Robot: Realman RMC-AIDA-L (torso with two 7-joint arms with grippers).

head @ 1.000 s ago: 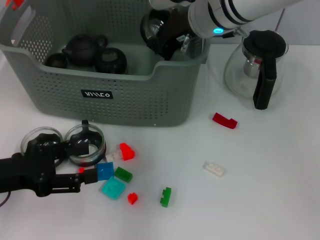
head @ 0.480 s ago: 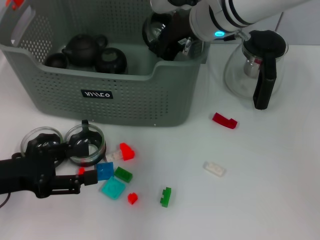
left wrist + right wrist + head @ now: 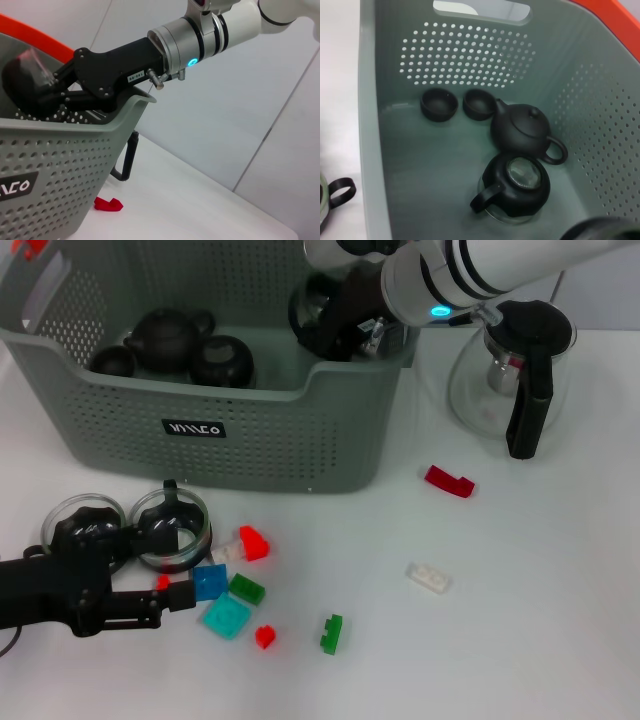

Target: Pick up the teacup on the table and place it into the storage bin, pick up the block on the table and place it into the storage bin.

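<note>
Head view. The right gripper (image 3: 335, 325) is hanging over the storage bin (image 3: 215, 425), at the bin's right-hand wall, and is carrying a dark-lidded glass piece, apparently the teacup (image 3: 312, 308); its fingers are closed around that piece. The bin is standing at the far left of the desk (image 3: 540, 600). The left gripper (image 3: 185, 592) is lying low near the desk's front-left corner, its tip touching or just short of a blue block (image 3: 211, 582); its fingers are parted. Two glass cups (image 3: 130, 525) are sitting just beside that arm, and loose blocks, red, green, teal and white, are scattered toward the front edge. A glass pitcher (image 3: 510, 375) is standing at the far right.

Left wrist view. The right gripper (image 3: 47, 97) is reaching over the bin's rim (image 3: 75, 131), black fingers clamping the clear-walled cup (image 3: 27, 70).

Right wrist view. Inside the bin (image 3: 375, 125), two small dark cups (image 3: 457, 105), a dark teapot (image 3: 525, 131) and an upside-down glass cup in a black holder are resting on the floor.

Handling. The cup looks light, rigid, smooth and breakable; it is best lowered gently onto a bare patch of floor, clear of the crockery. The blocks look light, stiff and small, best pinched across two flat sides.
</note>
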